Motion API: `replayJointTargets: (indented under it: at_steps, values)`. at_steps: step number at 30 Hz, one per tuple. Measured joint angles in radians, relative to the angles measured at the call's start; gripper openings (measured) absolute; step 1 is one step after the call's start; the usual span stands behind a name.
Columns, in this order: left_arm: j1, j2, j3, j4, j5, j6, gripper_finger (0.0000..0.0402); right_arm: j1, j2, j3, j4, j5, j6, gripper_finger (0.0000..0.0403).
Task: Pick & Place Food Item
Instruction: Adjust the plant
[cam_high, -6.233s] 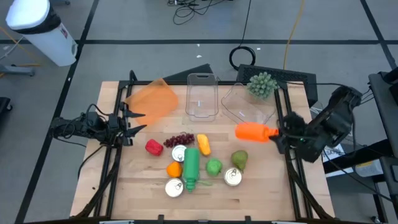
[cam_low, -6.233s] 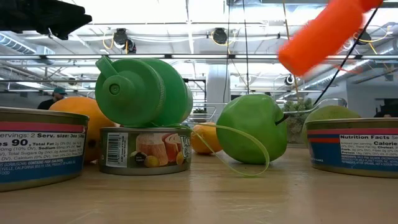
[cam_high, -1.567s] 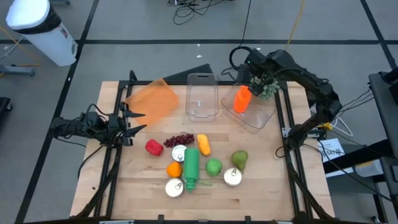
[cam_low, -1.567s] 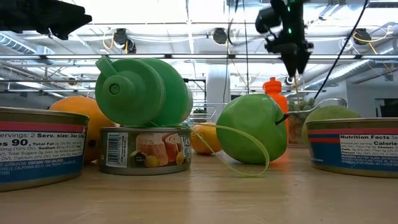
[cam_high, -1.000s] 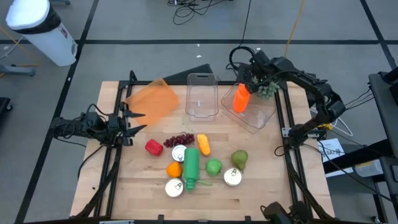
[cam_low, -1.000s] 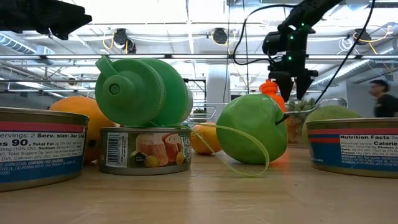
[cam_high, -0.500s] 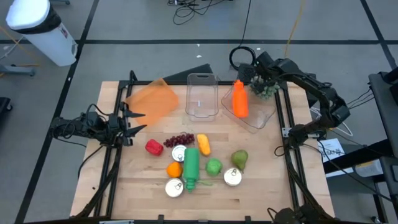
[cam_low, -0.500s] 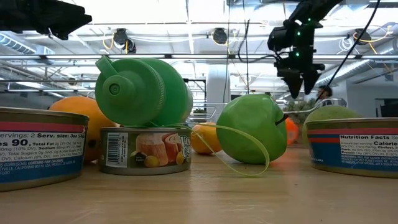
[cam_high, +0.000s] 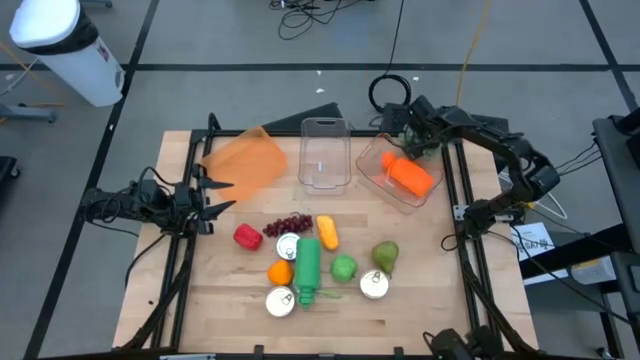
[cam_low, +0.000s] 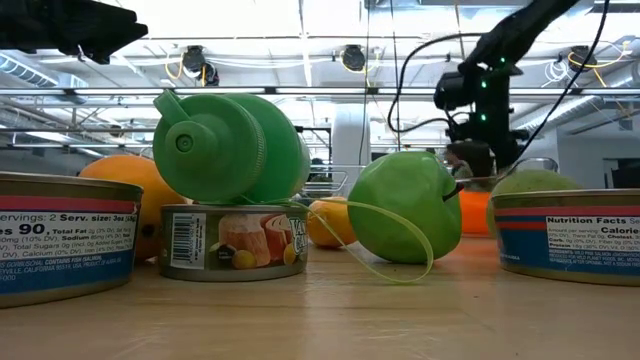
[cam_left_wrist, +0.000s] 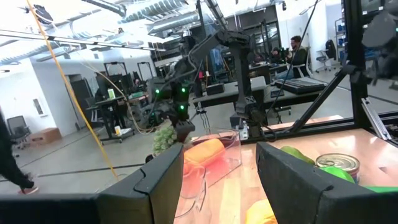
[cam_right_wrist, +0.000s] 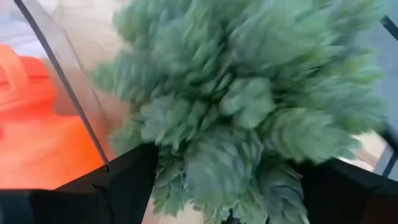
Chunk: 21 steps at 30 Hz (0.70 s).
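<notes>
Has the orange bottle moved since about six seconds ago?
Yes. The orange bottle was held beside the table's right rail; it now lies inside the clear container, nearer the table's far edge, next to the green plant.

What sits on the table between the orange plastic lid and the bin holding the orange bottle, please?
An empty clear container stands between the orange lid and the clear bin with the orange bottle; the high view shows it.

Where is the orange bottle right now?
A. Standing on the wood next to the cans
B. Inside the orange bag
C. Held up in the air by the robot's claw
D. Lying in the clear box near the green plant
D: the orange bottle lies on its side inside the clear box, just beside the green plant.
</notes>
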Motion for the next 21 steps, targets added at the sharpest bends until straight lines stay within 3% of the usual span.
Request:
replayJointTargets:
  at_steps: [5, 13, 21]
  values:
    - [0.0, 0.0, 0.0, 0.0, 0.0, 0.0, 0.0214, 0.001, -0.002, -0.026, -0.004, 0.0, 0.002, 0.0249]
    - [0.0, 0.0, 0.0, 0.0, 0.0, 0.0, 0.0214, 0.001, -0.03, -0.027, 0.012, 0.017, -0.004, 0.0033]
    - [0.0, 0.0, 0.0, 0.0, 0.0, 0.0, 0.0214, -0.008, -0.149, -0.04, 0.094, -0.034, 0.045, 0.0033]
